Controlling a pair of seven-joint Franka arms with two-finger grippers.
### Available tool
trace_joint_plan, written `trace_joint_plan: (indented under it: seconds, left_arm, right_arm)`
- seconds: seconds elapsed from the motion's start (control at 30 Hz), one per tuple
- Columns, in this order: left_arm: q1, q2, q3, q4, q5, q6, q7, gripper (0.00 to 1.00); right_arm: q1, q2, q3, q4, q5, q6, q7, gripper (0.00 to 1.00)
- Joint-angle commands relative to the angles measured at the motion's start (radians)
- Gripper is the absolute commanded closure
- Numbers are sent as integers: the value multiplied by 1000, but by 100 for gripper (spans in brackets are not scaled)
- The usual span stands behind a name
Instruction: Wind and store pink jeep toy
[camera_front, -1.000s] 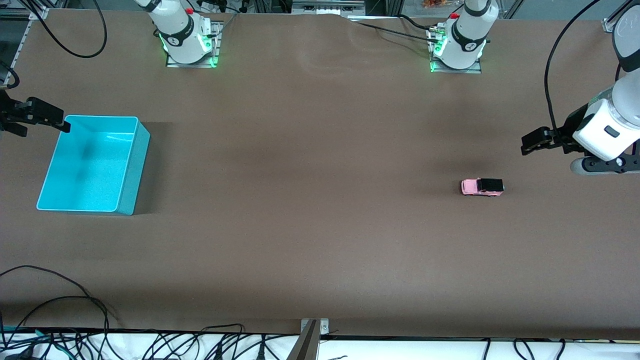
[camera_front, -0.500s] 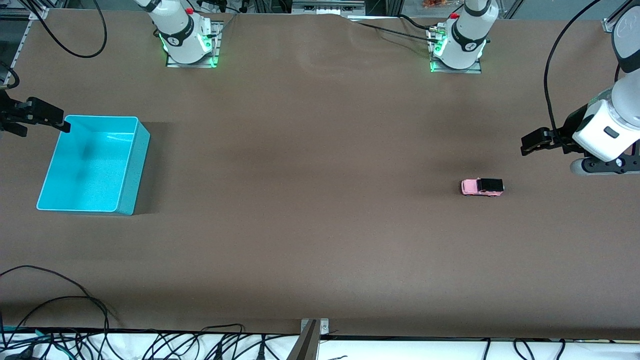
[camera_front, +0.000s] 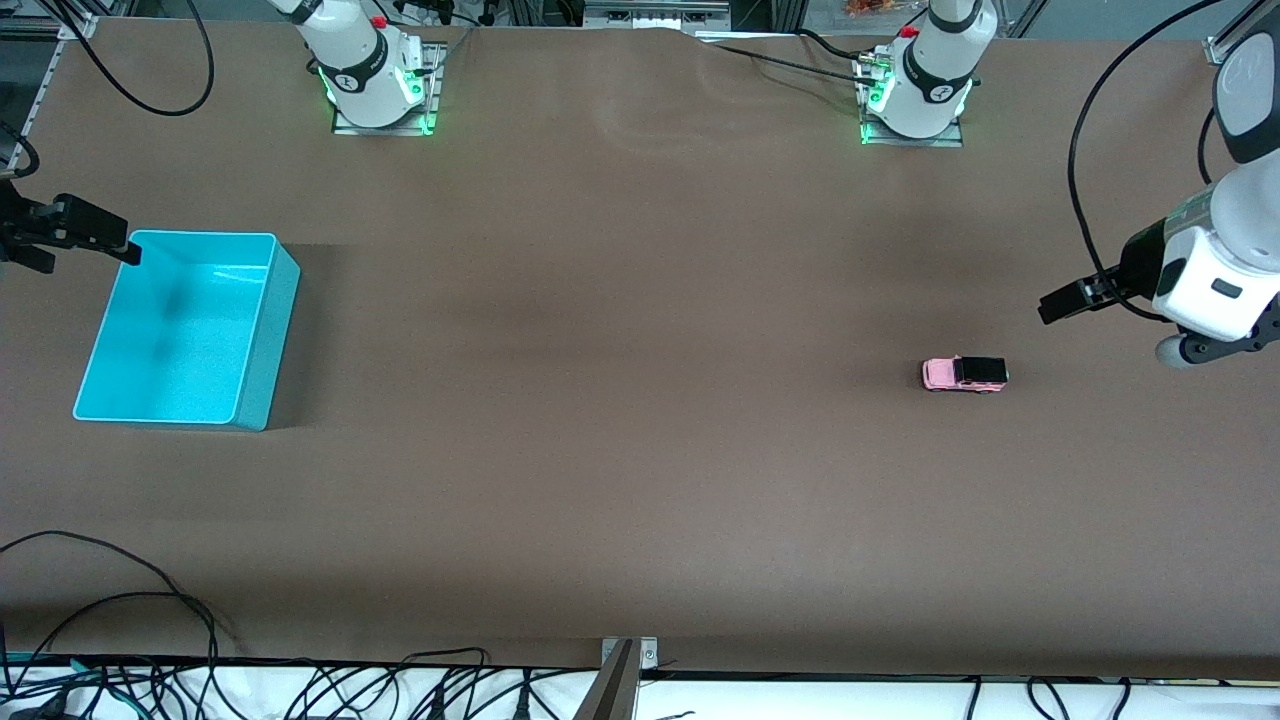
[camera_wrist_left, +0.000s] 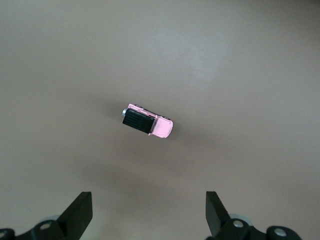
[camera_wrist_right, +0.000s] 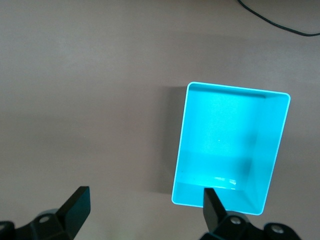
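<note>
The pink jeep toy (camera_front: 964, 374) is tiny, pink with a black roof, and stands alone on the brown table toward the left arm's end. It also shows in the left wrist view (camera_wrist_left: 148, 123). My left gripper (camera_front: 1050, 305) hovers open and empty over bare table beside the jeep, apart from it; its fingers stand wide apart in the left wrist view (camera_wrist_left: 148, 217). The turquoise bin (camera_front: 255, 330) is empty at the right arm's end. My right gripper (camera_front: 118, 246) hangs open and empty at the bin's corner (camera_wrist_right: 145, 212).
Both arm bases (camera_front: 372, 80) stand along the table's edge farthest from the front camera. Cables (camera_front: 120, 620) lie along the edge nearest the camera. A black cable (camera_wrist_right: 280, 25) crosses the right wrist view beside the bin (camera_wrist_right: 270, 150).
The left arm has turned and its gripper has dipped slightly over the table. The jeep, the bin and the right gripper have not moved.
</note>
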Motion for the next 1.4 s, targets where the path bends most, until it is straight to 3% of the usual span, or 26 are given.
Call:
trace_joint_plan:
  seconds: [0.0, 0.23, 0.8, 1.1, 1.37]
  left_arm:
    - [3, 44, -1, 6, 20, -8, -185, 0]
    - [19, 111, 1, -4, 14, 38, -503, 0]
    - [78, 116, 1, -370, 11, 474, -1027, 0]
    - [92, 128, 1, -510, 11, 647, -1107, 0]
    - [92, 194, -1, -518, 10, 739, -1150, 0]
  right_arm:
    - [1, -8, 5, -3, -4, -9, 8, 0]
    - [1, -8, 5, -3, -4, -9, 10, 0]
    - [1, -8, 5, -3, -4, -13, 8, 0]
    - [1, -8, 5, -3, -4, -13, 8, 0]
    - [1, -8, 5, -3, -4, -13, 8, 0]
